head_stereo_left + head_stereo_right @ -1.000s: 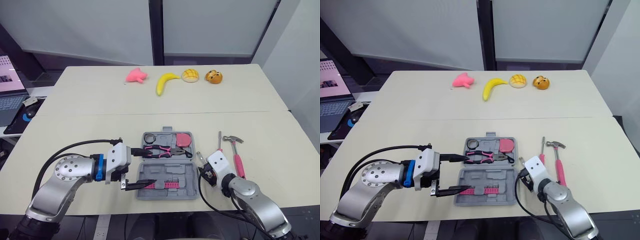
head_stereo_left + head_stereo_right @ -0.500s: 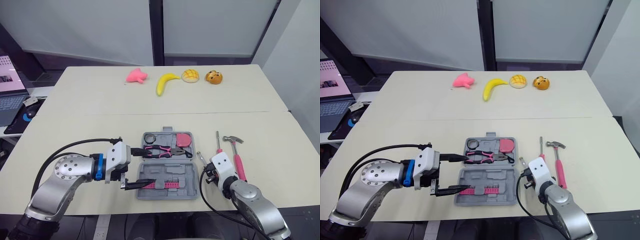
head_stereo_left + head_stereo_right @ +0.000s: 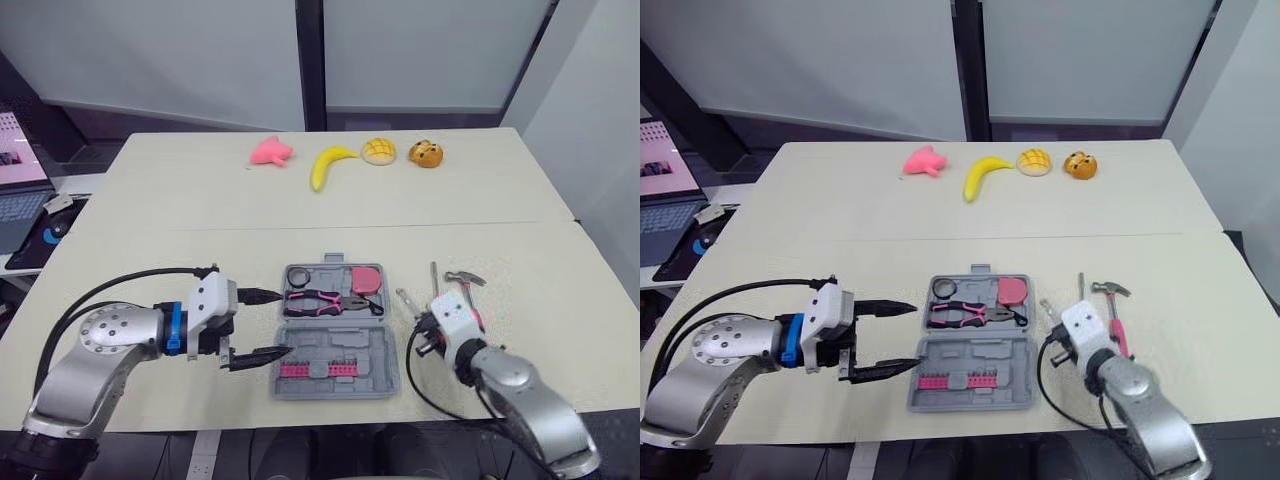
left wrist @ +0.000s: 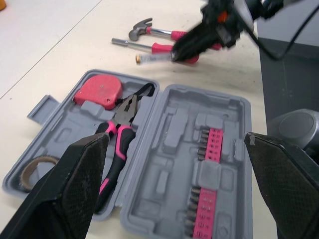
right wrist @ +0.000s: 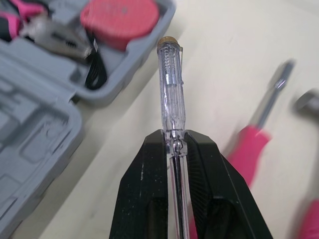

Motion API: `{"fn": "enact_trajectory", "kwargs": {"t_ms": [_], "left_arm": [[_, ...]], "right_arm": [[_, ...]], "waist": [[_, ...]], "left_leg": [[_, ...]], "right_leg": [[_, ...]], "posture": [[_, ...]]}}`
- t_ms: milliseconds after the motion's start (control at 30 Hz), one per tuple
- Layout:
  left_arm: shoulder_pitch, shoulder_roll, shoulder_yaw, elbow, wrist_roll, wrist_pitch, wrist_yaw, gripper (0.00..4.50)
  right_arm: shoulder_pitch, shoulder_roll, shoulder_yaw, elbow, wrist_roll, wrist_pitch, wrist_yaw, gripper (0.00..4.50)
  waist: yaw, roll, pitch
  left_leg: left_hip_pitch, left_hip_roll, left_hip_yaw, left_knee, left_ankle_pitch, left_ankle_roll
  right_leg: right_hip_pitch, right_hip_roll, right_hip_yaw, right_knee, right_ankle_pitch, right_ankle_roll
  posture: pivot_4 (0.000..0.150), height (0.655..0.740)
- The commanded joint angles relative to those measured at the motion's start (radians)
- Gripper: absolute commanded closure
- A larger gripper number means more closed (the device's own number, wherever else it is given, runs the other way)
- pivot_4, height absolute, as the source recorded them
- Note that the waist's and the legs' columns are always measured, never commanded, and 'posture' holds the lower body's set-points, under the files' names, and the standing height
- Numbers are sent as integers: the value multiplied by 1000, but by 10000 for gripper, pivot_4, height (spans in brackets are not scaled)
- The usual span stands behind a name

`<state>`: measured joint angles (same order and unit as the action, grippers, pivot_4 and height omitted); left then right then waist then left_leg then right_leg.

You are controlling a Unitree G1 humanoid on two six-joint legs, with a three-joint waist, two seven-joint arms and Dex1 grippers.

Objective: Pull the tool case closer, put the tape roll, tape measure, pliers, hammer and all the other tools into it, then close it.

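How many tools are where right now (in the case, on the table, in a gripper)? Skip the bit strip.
In the tool case: 3 (tape roll, tape measure, pliers)
On the table: 2 (hammer, pink screwdriver)
In the right gripper: 1 (clear tester screwdriver)
Total: 6

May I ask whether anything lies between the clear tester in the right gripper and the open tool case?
Nothing visible does. The right gripper holds the clear tester beside the open tool case, with bare table between them. The left gripper hovers open at the case's far side.
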<state>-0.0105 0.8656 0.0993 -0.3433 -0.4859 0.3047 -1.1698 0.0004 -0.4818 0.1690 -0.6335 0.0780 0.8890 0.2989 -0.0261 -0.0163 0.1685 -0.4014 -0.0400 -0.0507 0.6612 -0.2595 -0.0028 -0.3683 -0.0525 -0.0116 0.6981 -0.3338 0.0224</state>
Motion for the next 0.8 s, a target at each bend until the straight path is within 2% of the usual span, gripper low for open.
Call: {"fn": "enact_trajectory", "kwargs": {"t_ms": [33, 167, 300, 467, 800], "left_arm": [[21, 25, 62, -8, -23, -11, -20, 0], [59, 43, 97, 7, -11, -59, -62, 0], [126, 75, 103, 81, 62, -229, -157, 0], [152, 88, 91, 171, 127, -349, -184, 0], [147, 80, 86, 158, 109, -269, -150, 0]], "right_arm": [[-81, -133, 10, -100, 42, 50, 142, 42184], [-215, -325, 68, -113, 86, 53, 335, 42185], [-344, -442, 184, -97, 114, 12, 523, 42185], [-465, -384, 357, -4, 71, -21, 599, 42185], [-666, -111, 579, 260, -54, -61, 602, 42185]], "waist": [[0, 0, 0], [0, 0, 0], [0, 0, 0], [0, 0, 0], [-1, 0, 0]], "left_leg": [[0, 0, 0, 0, 0, 0], [0, 0, 0, 0, 0, 0], [0, 1, 0, 0, 0, 0], [-1, 1, 0, 0, 0, 0], [-1, 1, 0, 0, 0, 0]], "right_leg": [[0, 0, 0, 0, 0, 0], [0, 0, 0, -1, 0, 0], [0, 0, -1, -1, 0, 0], [0, 0, -1, -1, 0, -1], [-2, -1, -1, -1, 0, -1]], "posture": [[1500, 7193], [1500, 7193], [1500, 7193], [1500, 7193], [1500, 7193]]}}
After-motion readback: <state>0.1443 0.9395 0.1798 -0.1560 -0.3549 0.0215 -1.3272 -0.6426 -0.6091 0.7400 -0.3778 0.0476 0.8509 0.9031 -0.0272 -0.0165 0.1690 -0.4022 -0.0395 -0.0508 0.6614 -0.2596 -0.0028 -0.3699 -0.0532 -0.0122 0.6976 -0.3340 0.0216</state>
